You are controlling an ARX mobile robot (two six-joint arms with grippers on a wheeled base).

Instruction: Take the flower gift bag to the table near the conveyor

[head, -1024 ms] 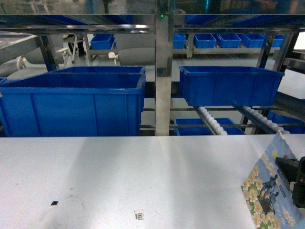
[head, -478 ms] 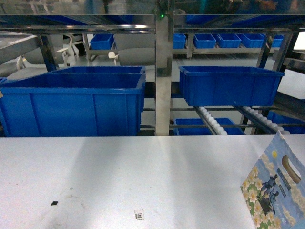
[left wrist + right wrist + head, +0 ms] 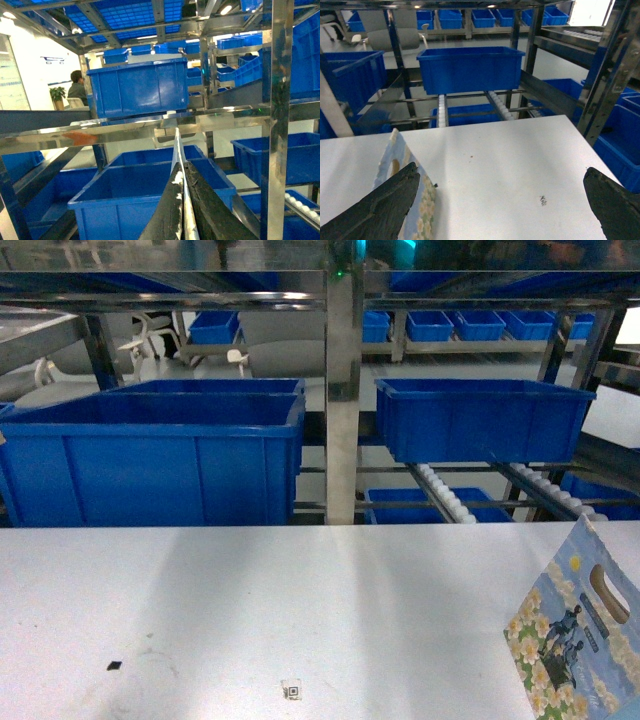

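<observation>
**Gift bag stands on the table, right jaws spread wide**

The flower gift bag stands upright on the white table, at its right side, in front of the steel conveyor with its roller lanes and blue bins. In the right wrist view the right gripper is open, its jaws far apart; the bag sits just beside the left jaw, touching nothing between them. The left gripper points up at the rack, jaws pressed together on another flower gift bag, seen edge-on. A small sticker lies on the table.
</observation>
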